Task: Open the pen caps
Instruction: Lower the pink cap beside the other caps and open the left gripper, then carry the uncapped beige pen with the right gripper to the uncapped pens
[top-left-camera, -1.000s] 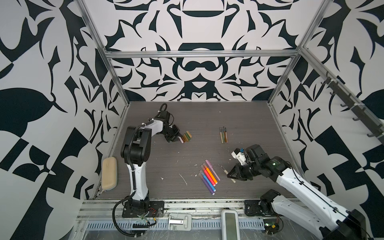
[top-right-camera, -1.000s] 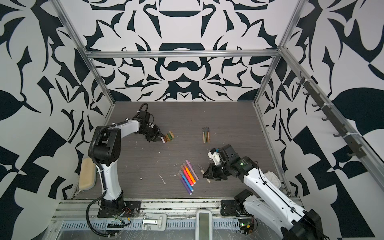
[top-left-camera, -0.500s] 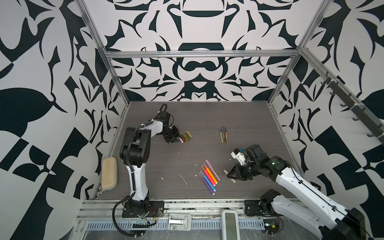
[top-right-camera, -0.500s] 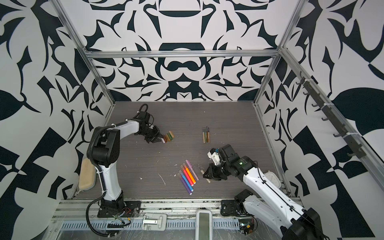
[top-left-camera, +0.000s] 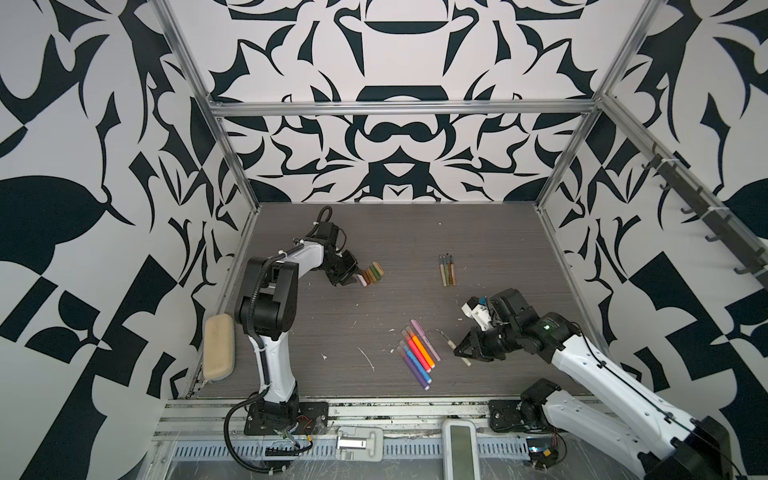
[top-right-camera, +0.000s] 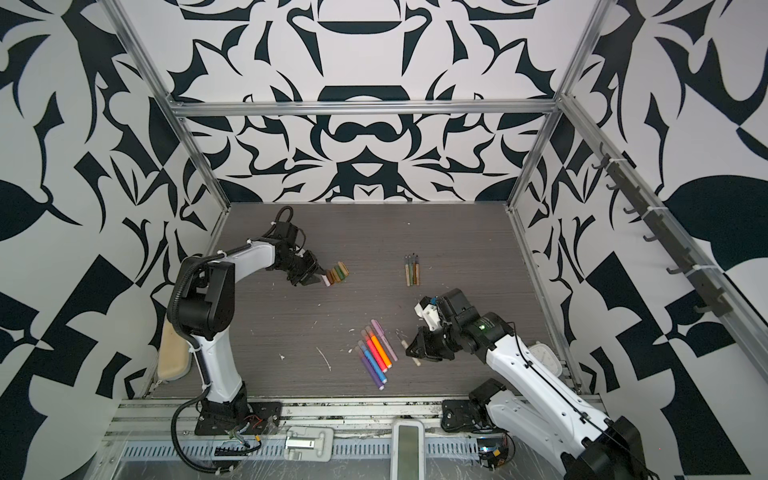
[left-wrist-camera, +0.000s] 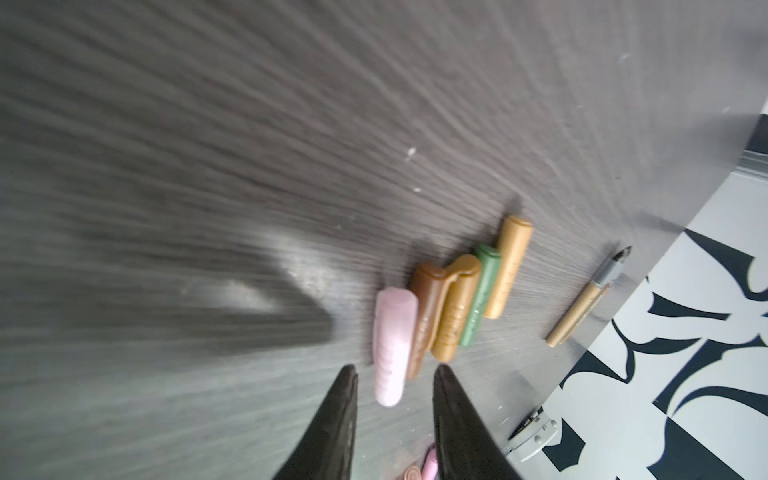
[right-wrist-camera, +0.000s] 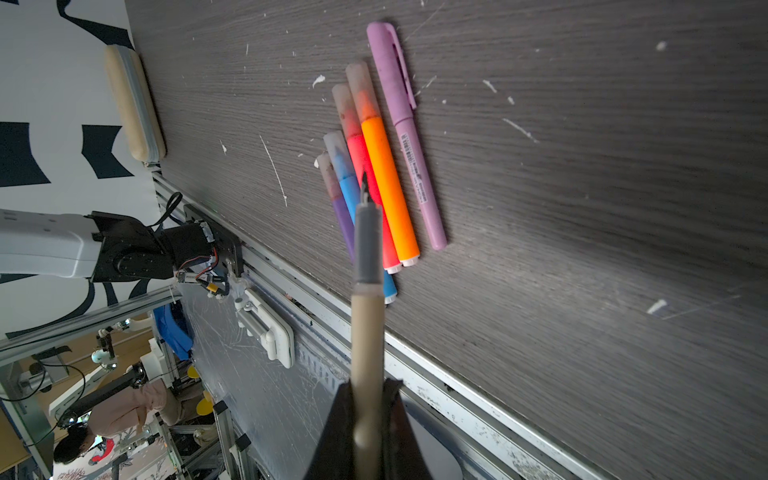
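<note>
Caps lie in a row left of centre in both top views; the left gripper, spread and empty beside them, could scatter them. Right gripper pinches a bare pen, which may slip.

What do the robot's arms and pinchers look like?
The left arm and right arm have white shells, chunky black joints and black cables. The left gripper and right gripper have black pointed fingers. The right arm shows a green light.

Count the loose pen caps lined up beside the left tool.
5, side by side: pink cap nearest the left tool, then brown, ochre, green, tan. More may be hidden.
</note>
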